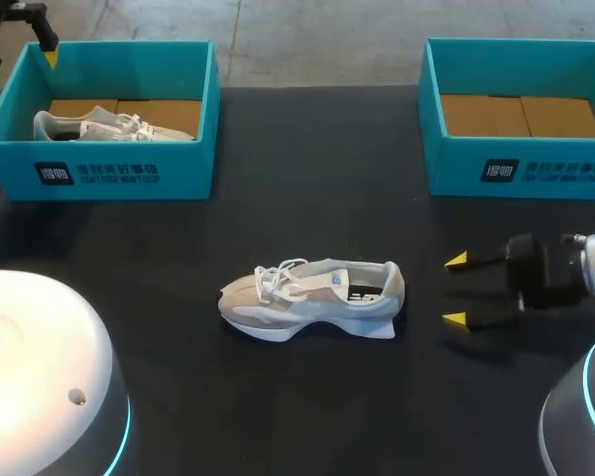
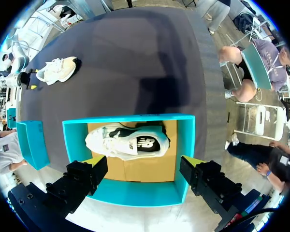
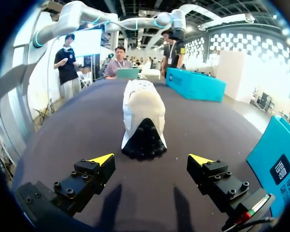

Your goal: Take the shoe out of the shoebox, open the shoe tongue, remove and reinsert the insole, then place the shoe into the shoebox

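Inspecting by size, with every position referred to the loose shoe (image 1: 312,297).

Recorded a dark bench (image 1: 307,178) carrying that shoe at about mid-surface.

Noted a teal left shoebox (image 1: 109,171), lid off, beyond the loose shoe and to its left, well apart from it, at the far edge of the bench. Noted a matching right shoebox (image 1: 516,169), also lidless, beyond the loose shoe and to its right, well apart, with a brown cardboard floor showing inside.

Found the loose shoe upright on its sole, outside both boxes. Pale grey and white upper, white laces uppermost, toe pointing left, heel pointing right, dark heel tread visible from the right wrist view.

Found a boxed shoe (image 2: 128,142) of similar pale colouring inside the left shoebox, so beyond and left of the loose shoe. Upright on its sole on the brown cardboard floor, touching neither claw.

Logged the right claw (image 1: 456,291) just off the bench surface, to the right of the loose shoe, near its heel but apart from it. Yellow-tipped fingers spread wide and aimed at the heel, gripping nothing.

Logged the left claw (image 2: 144,163) well apart from the loose shoe, beyond it and to its left, hanging over the left shoebox. Fingers spread wide, though much narrower than the box interior, with the boxed shoe ahead of them and untouched.
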Available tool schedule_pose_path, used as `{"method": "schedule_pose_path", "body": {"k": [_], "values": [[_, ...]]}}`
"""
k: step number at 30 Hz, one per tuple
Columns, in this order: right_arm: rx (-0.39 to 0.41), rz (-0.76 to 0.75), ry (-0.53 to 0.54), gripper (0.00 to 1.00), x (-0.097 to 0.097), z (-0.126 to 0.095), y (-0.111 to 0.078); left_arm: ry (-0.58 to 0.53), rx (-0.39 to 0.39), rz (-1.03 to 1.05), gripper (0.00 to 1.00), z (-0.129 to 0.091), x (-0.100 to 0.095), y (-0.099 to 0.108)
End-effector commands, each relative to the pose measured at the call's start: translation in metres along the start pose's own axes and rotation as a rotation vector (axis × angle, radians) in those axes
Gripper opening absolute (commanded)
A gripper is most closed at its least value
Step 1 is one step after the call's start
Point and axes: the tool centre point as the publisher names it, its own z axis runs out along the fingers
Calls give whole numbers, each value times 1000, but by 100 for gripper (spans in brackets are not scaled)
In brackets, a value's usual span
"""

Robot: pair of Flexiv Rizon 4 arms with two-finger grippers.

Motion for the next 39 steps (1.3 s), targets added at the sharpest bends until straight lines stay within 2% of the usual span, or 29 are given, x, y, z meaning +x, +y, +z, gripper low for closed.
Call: {"method": "schedule_pose_path", "body": {"k": [1, 20, 39], "values": [[-10, -6, -33, 100, 6, 18, 5, 2, -2, 0, 100, 0, 0, -1], [-60, 27, -21, 100, 14, 84, 33, 2, -2, 0, 100, 0, 0, -1], [-69, 54, -5, 100, 18, 107, 36, 2, -2, 0, 100, 0, 0, -1]]}}
